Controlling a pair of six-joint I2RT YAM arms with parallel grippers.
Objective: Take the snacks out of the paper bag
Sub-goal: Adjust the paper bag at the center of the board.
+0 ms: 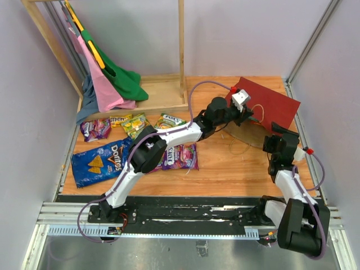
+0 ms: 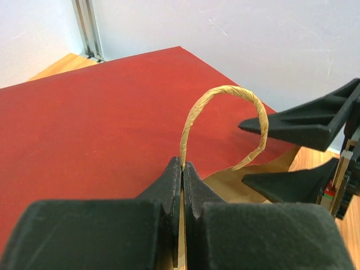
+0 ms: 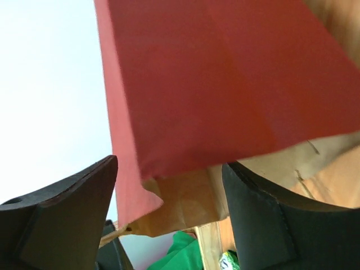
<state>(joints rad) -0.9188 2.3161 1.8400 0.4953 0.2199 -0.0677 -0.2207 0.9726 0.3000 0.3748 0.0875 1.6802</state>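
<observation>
Several snacks [image 1: 179,156], the Doritos [image 1: 100,163] among them, lie on the tabletop [image 1: 225,169] well behind the left claw [image 2: 183,166], back along its arm. The bag [image 1: 270,104] lies just ahead of that claw with its mouth toward the arms. Whether anything is left inside cannot be told, since the interior is hidden. The main risk, as I judge it, sits in the handle [image 2: 228,88]. The left claw is fully closed on one end of that thin twisted string, and a hard pull could tear it from the paper or let it slide out of the pads, dropping the mouth shut. A lift by one handle alone could also swing or drag the whole bag rather than open it. The right claw [image 3: 169,164] stands wide apart and holds nothing, with the mouth's red-and-kraft edge between its fingers. If it closes badly it could crease or rip that edge, or miss it altogether. With both claws this near each other, a careless move could knock them together. The left arm is stretched long and low across the tabletop, its wrist levelled at the mouth. The right arm is folded close to its base, its claw aimed forward and slightly down at the rim.
</observation>
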